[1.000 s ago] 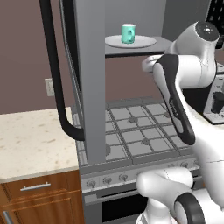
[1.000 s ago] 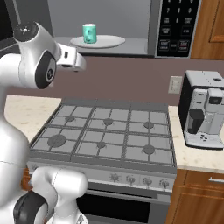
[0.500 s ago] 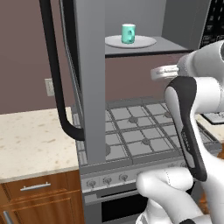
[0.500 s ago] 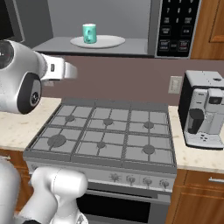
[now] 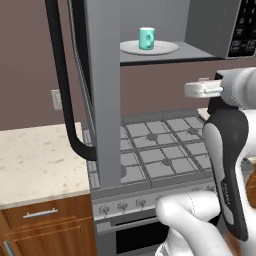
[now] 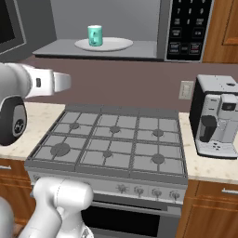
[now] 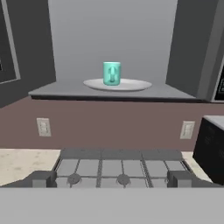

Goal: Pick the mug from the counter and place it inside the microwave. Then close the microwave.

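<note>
The mug point(image 5: 146, 38) point(image 6: 95, 35) point(image 7: 111, 73) stands upright on the white plate point(image 5: 164, 48) point(image 6: 118, 44) point(image 7: 135, 84) inside the microwave point(image 5: 210, 25) point(image 6: 153, 49) point(image 7: 183, 43), its handle toward the hand camera. The door point(image 5: 102, 95) hangs wide open, its black bar handle point(image 5: 62, 85) out over the surface point(image 5: 35, 162) to the left of the stove point(image 5: 160, 152) point(image 6: 116, 139) point(image 7: 118, 166). The fingers point(image 7: 43, 177) are spread wide and released, holding nothing; they sit level in front of the oven opening, well apart from the mug and below the cavity floor. The gripper point(image 7: 112, 178) points at the back wall above the stove. A coffee machine point(image 6: 217, 123) stands on the surface to the right of the stove.
</note>
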